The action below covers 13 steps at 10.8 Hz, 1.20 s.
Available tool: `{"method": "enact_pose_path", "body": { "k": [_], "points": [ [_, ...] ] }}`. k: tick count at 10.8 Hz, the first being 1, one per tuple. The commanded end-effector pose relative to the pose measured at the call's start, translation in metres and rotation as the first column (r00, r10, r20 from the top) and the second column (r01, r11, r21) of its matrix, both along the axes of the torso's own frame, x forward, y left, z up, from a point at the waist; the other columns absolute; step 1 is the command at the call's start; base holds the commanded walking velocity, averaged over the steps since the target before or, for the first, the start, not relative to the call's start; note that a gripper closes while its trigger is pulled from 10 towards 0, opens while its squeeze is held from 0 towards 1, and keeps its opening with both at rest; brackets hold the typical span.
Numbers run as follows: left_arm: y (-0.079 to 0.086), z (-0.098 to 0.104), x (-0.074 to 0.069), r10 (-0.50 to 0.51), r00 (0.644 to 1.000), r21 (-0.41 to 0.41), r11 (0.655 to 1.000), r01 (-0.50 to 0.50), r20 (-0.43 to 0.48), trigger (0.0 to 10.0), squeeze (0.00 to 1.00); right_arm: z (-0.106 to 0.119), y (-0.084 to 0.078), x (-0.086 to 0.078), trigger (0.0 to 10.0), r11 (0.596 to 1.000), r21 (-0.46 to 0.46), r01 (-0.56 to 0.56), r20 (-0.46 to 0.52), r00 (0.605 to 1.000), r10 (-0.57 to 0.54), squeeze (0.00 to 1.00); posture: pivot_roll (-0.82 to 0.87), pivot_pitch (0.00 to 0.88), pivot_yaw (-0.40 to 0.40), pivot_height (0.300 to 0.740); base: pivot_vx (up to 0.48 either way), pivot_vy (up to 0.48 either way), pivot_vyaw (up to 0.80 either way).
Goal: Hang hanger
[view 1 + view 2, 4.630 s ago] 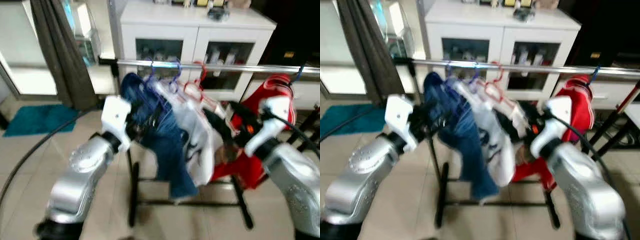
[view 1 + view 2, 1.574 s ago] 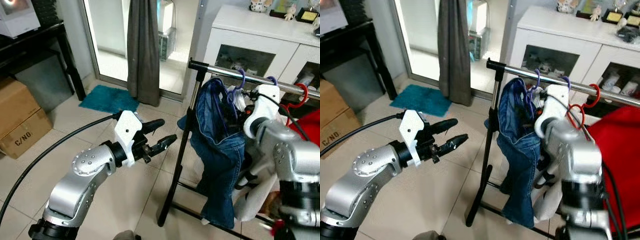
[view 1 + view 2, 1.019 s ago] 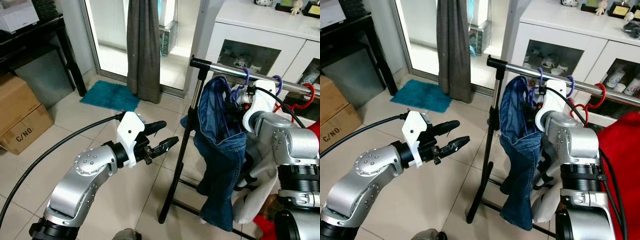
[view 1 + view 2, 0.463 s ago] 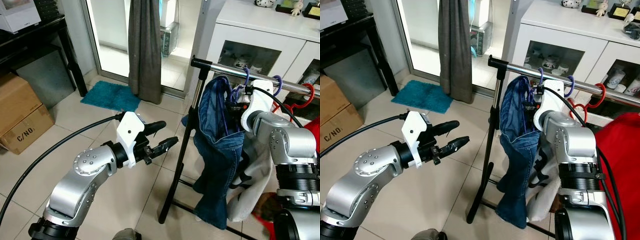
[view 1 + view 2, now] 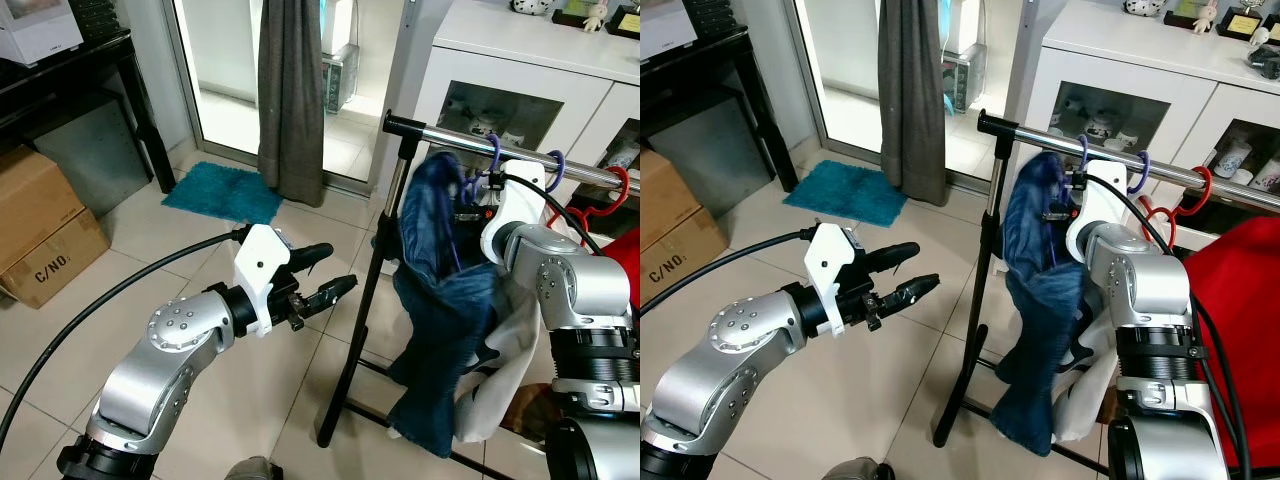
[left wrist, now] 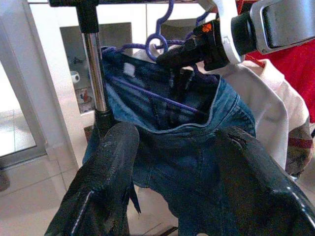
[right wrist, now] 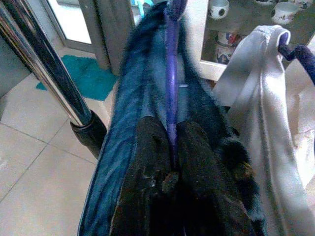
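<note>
Purple hanger (image 7: 172, 73), stiff but swinging under heavy limp jeans (image 5: 440, 300), hooks the rail (image 5: 520, 147); my right pincer (image 7: 173, 142) pinches its neck, left pincer (image 5: 322, 275) open, idle.

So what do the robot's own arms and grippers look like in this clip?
Both arms are silver metal with rounded, dimpled joint housings and black rings between segments. Each wrist carries a white plastic block. The left gripper and right gripper each have two long, matt black fingers. A thick black cable loops to the left wrist; thinner black cables run along the right arm. Small orange mark near the right wrist.
</note>
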<state>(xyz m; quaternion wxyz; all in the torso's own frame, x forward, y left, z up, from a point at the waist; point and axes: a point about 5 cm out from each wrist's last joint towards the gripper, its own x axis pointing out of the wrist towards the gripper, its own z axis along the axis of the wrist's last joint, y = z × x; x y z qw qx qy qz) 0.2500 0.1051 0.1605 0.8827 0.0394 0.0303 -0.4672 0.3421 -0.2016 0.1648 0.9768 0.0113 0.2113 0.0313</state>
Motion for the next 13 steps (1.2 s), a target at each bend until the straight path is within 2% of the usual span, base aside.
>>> {"method": "enact_pose_path", "body": {
  "k": [1,3,6,7,8,9,10,11,13],
  "points": [
    [-0.003,0.003,-0.001,-0.025,1.000,0.012,1.000,0.025,0.010,10.0,0.00,0.004,0.001,0.003,0.0,1.000,-0.009,-0.006,0.020,1.000,0.006,0.00,0.06,0.000,-0.018,0.740,0.000,0.000,0.00],
    [-0.004,0.002,-0.002,-0.030,1.000,0.018,0.999,0.030,0.010,10.0,0.00,0.005,0.002,0.003,0.0,1.000,-0.012,-0.014,0.039,0.999,0.015,0.00,0.06,0.000,-0.018,0.740,0.000,0.000,0.00],
    [-0.007,0.001,-0.002,-0.039,0.999,0.019,0.999,0.039,0.011,10.0,0.00,0.011,0.005,0.005,0.0,0.999,0.034,-0.026,0.105,0.994,0.022,0.00,0.07,0.000,-0.019,0.740,0.000,0.000,0.00],
    [-0.007,0.001,-0.003,-0.039,0.999,0.019,0.999,0.038,0.012,10.0,0.00,0.012,0.007,0.005,0.0,0.998,0.019,-0.055,0.125,0.991,0.052,0.00,0.07,0.000,-0.021,0.740,0.000,0.000,0.00],
    [-0.005,0.002,-0.001,-0.015,1.000,0.012,1.000,0.015,0.023,10.0,0.00,0.018,0.009,0.004,0.0,0.998,0.016,-0.060,0.176,0.983,0.056,0.00,0.07,0.000,-0.026,0.740,0.000,0.000,0.00],
    [-0.002,0.002,0.008,0.086,0.995,0.011,0.996,-0.087,0.045,10.0,0.00,0.023,0.007,0.003,0.0,0.998,0.016,-0.058,0.221,0.974,0.053,0.00,0.07,0.000,-0.029,0.740,0.000,0.000,0.00],
    [0.003,0.000,0.019,0.208,0.977,0.029,0.977,-0.209,0.054,10.0,0.00,0.028,0.004,-0.001,0.0,0.999,0.009,-0.044,0.264,0.964,0.040,0.00,0.07,0.000,-0.030,0.740,0.000,0.000,0.00],
    [0.004,0.000,0.024,0.260,0.964,0.013,0.965,-0.261,0.057,10.0,0.00,0.032,0.000,-0.007,0.0,0.999,-0.011,-0.039,0.294,0.955,0.041,0.00,0.07,0.000,-0.027,0.740,0.000,0.000,0.00],
    [0.004,-0.003,0.026,0.330,0.944,-0.025,0.944,-0.329,0.031,10.0,0.00,0.033,-0.003,-0.022,0.0,0.996,-0.065,-0.057,0.291,0.954,0.074,0.00,0.06,0.000,-0.024,0.740,0.000,0.000,0.00]
  ]
}}
